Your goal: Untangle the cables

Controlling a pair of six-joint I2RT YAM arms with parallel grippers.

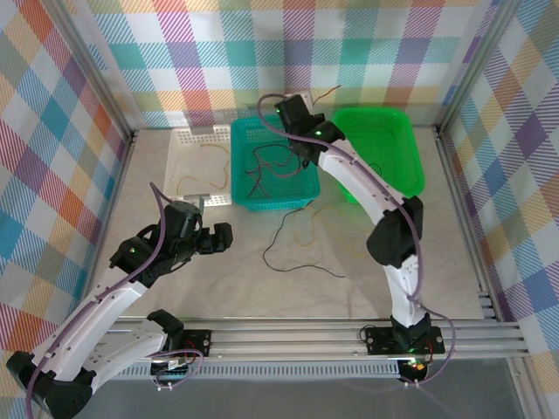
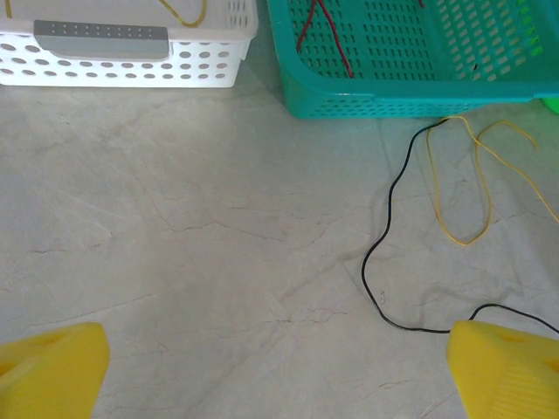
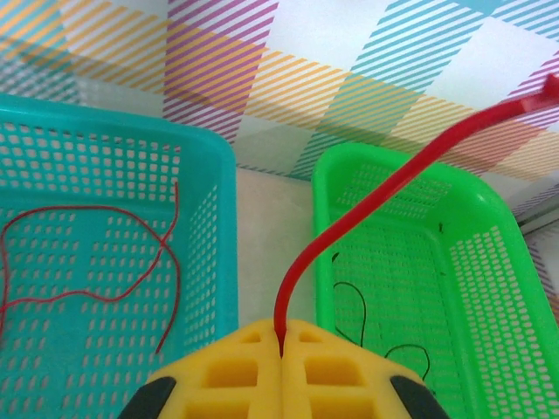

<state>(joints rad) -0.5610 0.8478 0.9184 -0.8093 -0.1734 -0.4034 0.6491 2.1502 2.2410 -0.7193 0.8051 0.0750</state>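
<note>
Two claws stand in opposite states. The right claw (image 3: 281,336) is pressed together on a red cable (image 3: 384,186). The cable rises from between its tips and curves away up and to its right, over the green basket (image 3: 319,218).

Ahead of and below this claw, two baskets sit side by side with a strip of table between them. The teal basket (image 3: 223,218), to its left, holds a loose red wire (image 3: 87,208). The green one, to its right, holds a thin black wire (image 3: 362,301). The checked wall stands close behind their far rims, so there is little room further ahead.

The left claw (image 2: 275,375) is spread wide, with nothing between its yellow fingers (image 2: 52,371), well above the bare table (image 2: 175,262). A black cable (image 2: 387,218) lies ahead and to its right. It winds from the teal basket's near wall back toward the right finger's side, but lies well below that finger and does not touch it. A yellow cable (image 2: 486,205) loops on the table just right of the black one, and the two meet near the basket.

Straight ahead and to the claw's left, the table lies open up to the white basket (image 2: 131,65). A yellow wire (image 2: 183,13) lies inside that basket.
</note>
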